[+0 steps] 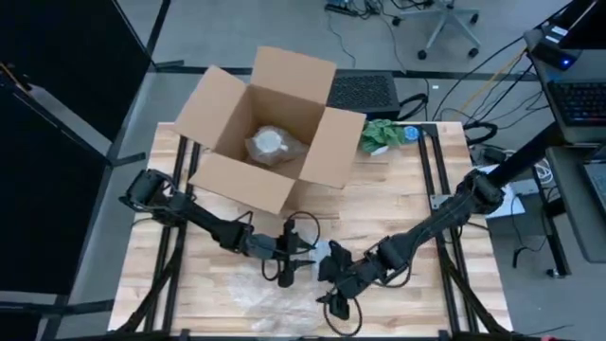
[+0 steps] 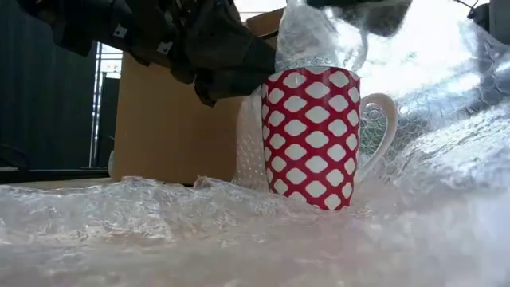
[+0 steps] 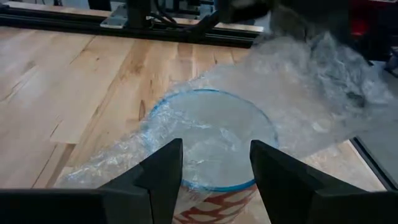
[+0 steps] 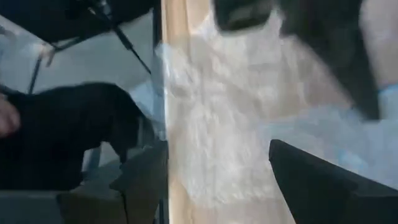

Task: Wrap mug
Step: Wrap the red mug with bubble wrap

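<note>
1. Cardboard box [image 1: 270, 123]: stands open, flaps spread, at the far side of the desk [image 1: 398, 204]; inside it lies one bundle wrapped in bubble wrap [image 1: 268, 144].
2. Mug [image 2: 311, 137]: red with a white lattice pattern and a white handle; it stands upright on the near half of the desk, in front of the box, on a sheet of bubble wrap [image 2: 159, 223] that spreads around its base and rises behind it.
3. Mug interior: seen from the left wrist, the rim [image 3: 211, 138] is pale blue; bubble wrap lies over and beside the opening.
4. Left claw [image 3: 214, 165]: open, its two fingers set apart just above the mug's rim, one on each side of the opening; no contact can be confirmed.
5. Right claw [image 1: 331, 301]: near the mug on the side away from the box, over the bubble wrap; fingers spread in its wrist view, and whether they hold the sheet cannot be told.
6. Green object [image 1: 383, 134]: lies beside the box.
</note>
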Motion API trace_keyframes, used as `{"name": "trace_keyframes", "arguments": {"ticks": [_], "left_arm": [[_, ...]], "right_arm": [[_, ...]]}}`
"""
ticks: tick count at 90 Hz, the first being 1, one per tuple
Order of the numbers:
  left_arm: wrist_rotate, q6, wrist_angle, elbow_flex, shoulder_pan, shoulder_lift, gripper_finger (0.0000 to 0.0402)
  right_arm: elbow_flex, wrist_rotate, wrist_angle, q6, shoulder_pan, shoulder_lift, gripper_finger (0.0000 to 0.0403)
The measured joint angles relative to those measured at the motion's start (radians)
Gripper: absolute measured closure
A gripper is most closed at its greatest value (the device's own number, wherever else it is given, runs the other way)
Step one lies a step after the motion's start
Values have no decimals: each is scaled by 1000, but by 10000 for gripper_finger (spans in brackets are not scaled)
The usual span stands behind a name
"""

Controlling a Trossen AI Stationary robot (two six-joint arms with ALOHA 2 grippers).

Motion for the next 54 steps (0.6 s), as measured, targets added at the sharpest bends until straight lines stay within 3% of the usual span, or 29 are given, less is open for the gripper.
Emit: {"name": "trace_keyframes", "arguments": {"ticks": [17,31,54], "left_arm": [[0,-1,0,0,0,0,222],[0,0,0,0,0,0,222],[0,0,0,0,0,0,222]], "right_arm": [[0,-76,56,11,-2,-42,138],[1,-70,-78,130,24,-129,138],[2,148,-529,367,173,-179,138]]}}
